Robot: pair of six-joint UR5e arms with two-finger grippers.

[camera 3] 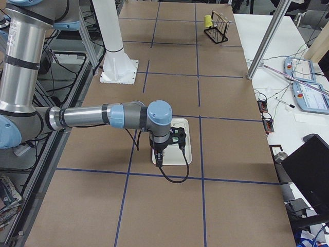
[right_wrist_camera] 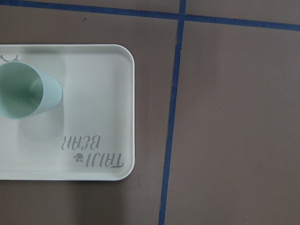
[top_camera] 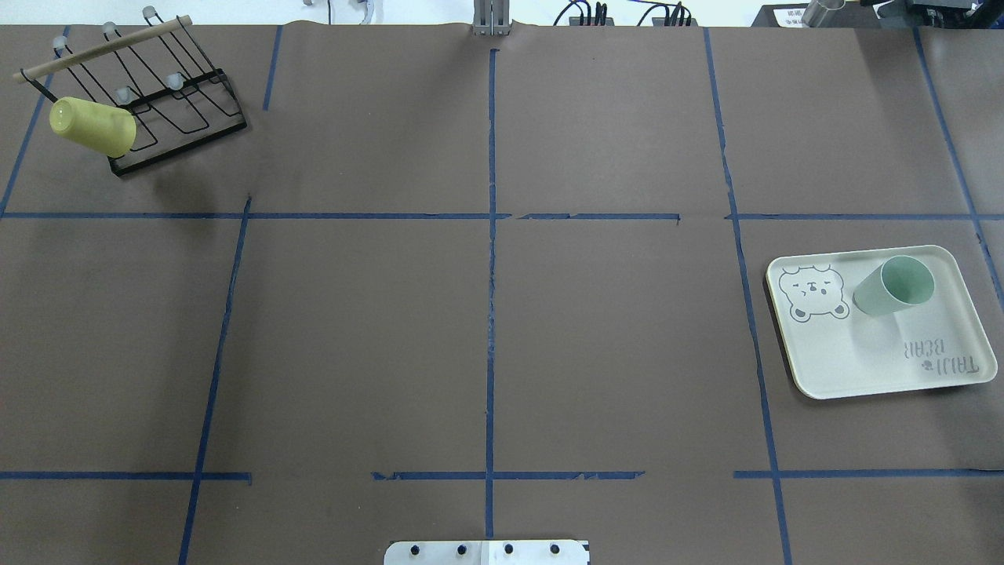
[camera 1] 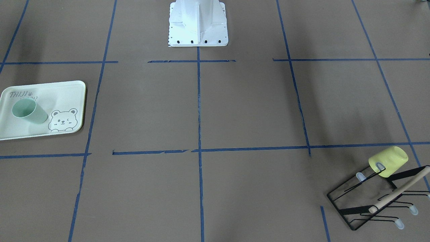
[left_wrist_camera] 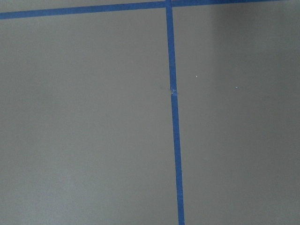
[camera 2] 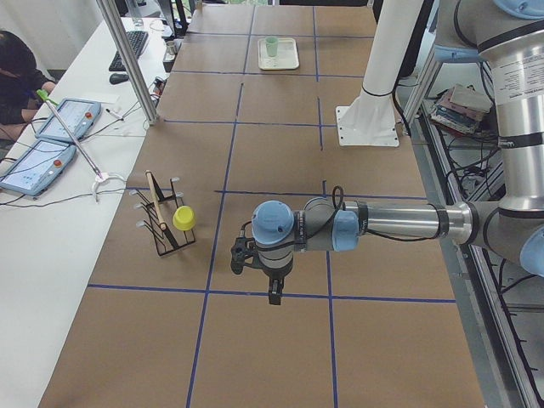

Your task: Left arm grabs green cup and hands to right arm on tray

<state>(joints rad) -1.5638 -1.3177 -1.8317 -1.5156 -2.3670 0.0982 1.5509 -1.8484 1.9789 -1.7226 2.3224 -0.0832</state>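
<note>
**Green cup standing on the tray, both arms held above the table**

Overhead view, left to right. At the far left corner a black wire rack [top_camera: 188,110] carries a pale yellow cup [top_camera: 92,127], tipped on its side over one prong. The middle of the brown table [top_camera: 353,329] is crossed by blue tape lines [top_camera: 491,314]. At the right lies the tray [top_camera: 863,369], and on it the green cup [top_camera: 893,286] stands upright, mouth up, just beside the bear drawing [top_camera: 814,293] and apart from the lettering.

Side views. The left arm [camera 2: 382,225] reaches out level, its left gripper [camera 2: 274,296] pointing down over bare table near a tape line, well apart from rack and tray; whether its fingers are parted cannot be told. The right arm [camera 3: 92,116] likewise reaches out level, its right gripper [camera 3: 158,158] hanging above the tray – its state cannot be told either. The right wrist view looks down on the tray's lettered corner, with the cup at the picture's left edge.
</note>
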